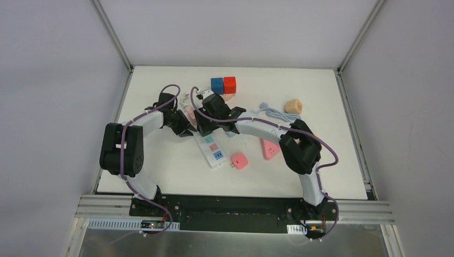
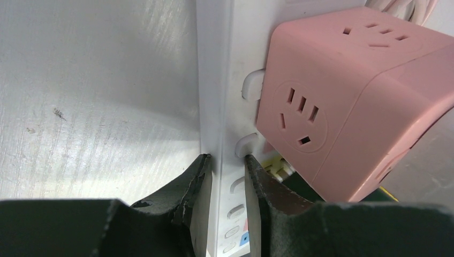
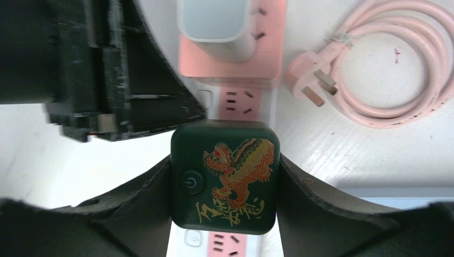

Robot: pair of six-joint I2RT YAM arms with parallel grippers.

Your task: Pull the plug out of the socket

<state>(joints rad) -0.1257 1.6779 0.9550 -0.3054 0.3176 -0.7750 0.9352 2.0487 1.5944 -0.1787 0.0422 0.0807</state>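
1. Plug [image 3: 224, 176]: a dark square block pulled off the power strip [image 2: 219, 80] and held above it, face up. The pins were presumably straight down, so the pull axis was vertical. The strip's long axis runs away from the arm bases, slightly slanted.
2. Right hand [image 3: 224, 184]: clamped on the plug's two sides.
3. Left hand [image 2: 225, 166]: nearly closed, pinching only the strip's thin edge.
4. Risks in the pull, now past: the pinch slips and the strip lifts off the tabletop [image 2: 96, 96] with the plug, or a tilted pull binds the pins.

The power strip [image 1: 213, 148] lies on the worktop [image 1: 160, 166], running near to far. Above it is the plug [image 3: 224, 176], between the right fingers [image 3: 313, 209]; behind the plug, a cube adapter [image 2: 342, 101] (on the strip). The left fingers [image 2: 194, 190] straddle the strip's left edge. A coiled cable [image 3: 385, 64] lies right of the adapter. Two blocks [image 1: 223, 85], apparently touching, stand farthest back.
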